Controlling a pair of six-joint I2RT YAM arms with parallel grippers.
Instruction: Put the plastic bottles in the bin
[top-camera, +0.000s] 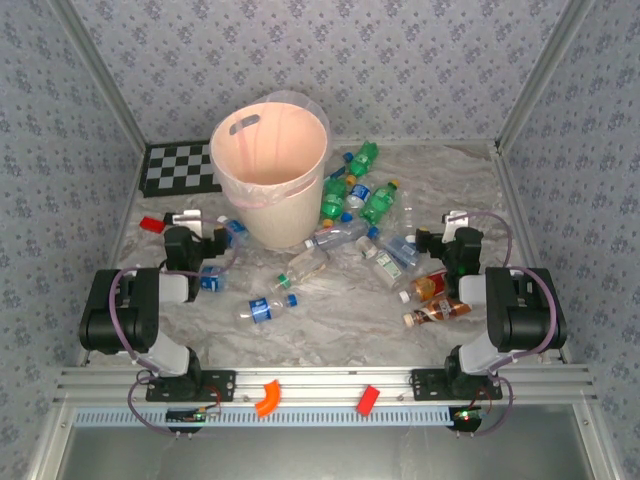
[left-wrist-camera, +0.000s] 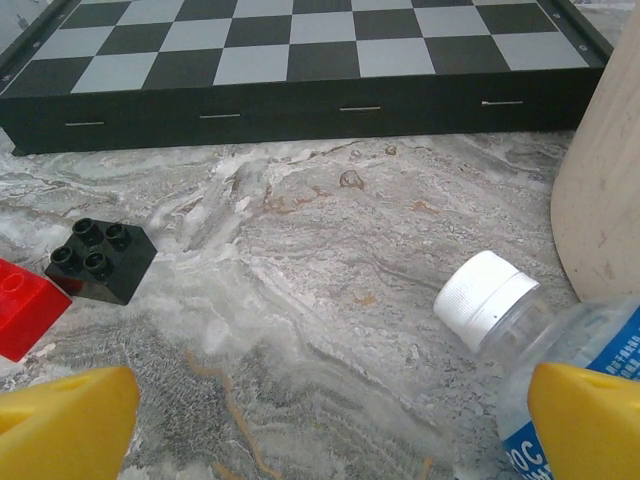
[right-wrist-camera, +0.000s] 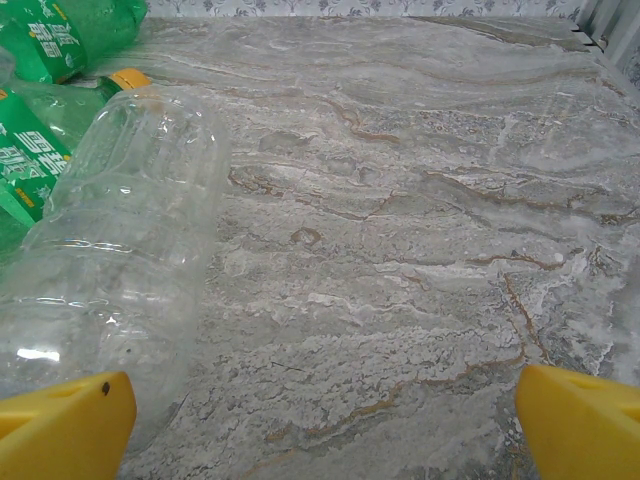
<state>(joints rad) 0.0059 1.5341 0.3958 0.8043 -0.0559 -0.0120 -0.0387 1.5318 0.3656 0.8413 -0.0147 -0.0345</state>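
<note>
- top view: bin (top-camera: 285, 215), pale pink with a clear liner, upright near the far edge of the marbled bench (top-camera: 330, 300), left of its middle.
- top view: plastic bottles (top-camera: 345, 235) lying on the bench outside the bin, spread from its foot toward the right edge. green bottles (top-camera: 352, 190) lie just right of the bin, amber bottles (top-camera: 437, 310) near the right edge, and a blue-labelled clear bottle (top-camera: 268, 308) toward the near edge.
- top view: checkerboard (top-camera: 180, 168) at the far-left corner; red block (top-camera: 150, 222) near the left edge; orange piece (top-camera: 266, 397) and red piece (top-camera: 368, 399) on the rail along the near edge.
- left wrist view: left tool (left-wrist-camera: 325, 430), yellow fingers spread wide, gripping nothing. white-capped bottle (left-wrist-camera: 490, 300) lies on its side just by one finger, beside the bin wall. black block (left-wrist-camera: 100, 258) lies next to the red block, the checkerboard beyond.
- right wrist view: right tool (right-wrist-camera: 325, 420), fingers spread wide, gripping nothing. unlabelled clear bottle (right-wrist-camera: 120, 270) lies by one finger, green bottles behind it.
</note>
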